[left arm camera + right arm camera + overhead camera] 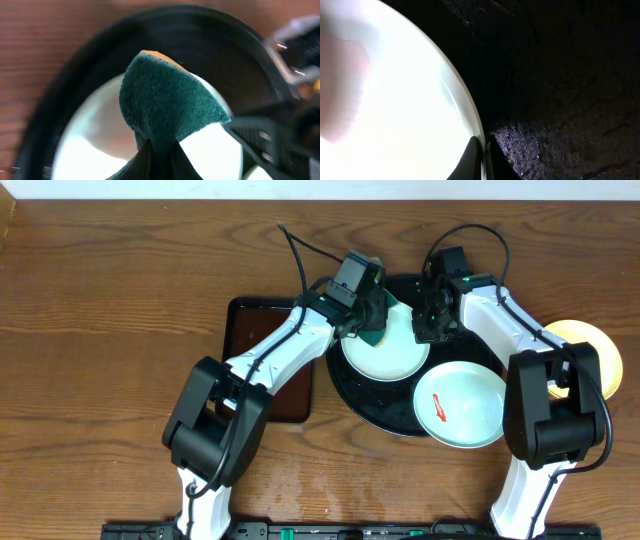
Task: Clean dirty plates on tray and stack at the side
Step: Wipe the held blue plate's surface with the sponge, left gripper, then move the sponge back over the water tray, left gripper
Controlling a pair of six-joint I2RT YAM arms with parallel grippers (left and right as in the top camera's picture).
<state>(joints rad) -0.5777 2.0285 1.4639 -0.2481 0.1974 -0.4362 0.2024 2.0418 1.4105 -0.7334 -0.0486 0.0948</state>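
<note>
Left gripper (158, 156): clamping tight on a green sponge (167, 97), holding it over the white plate's (385, 355) back-left rim.
Right gripper (481, 152): pinching together on that plate's right rim.
White plate: lying in the tray's (375, 405) back-left part.
Smeared plate (465, 405): overhanging the tray's front-right rim, carrying a red smear (437, 408).
Yellow plate (585, 345): resting near the table's (100, 330) right edge, apart from the tray, partly behind the right arm.
Tray: sitting mid-table, toward the back edge.
Brown tray (250, 350): lying just left, under the left arm.

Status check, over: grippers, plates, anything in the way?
Left gripper shut on sponge, over plate. Right gripper shut on its rim. Smeared plate at tray edge. Nothing blocking.
</note>
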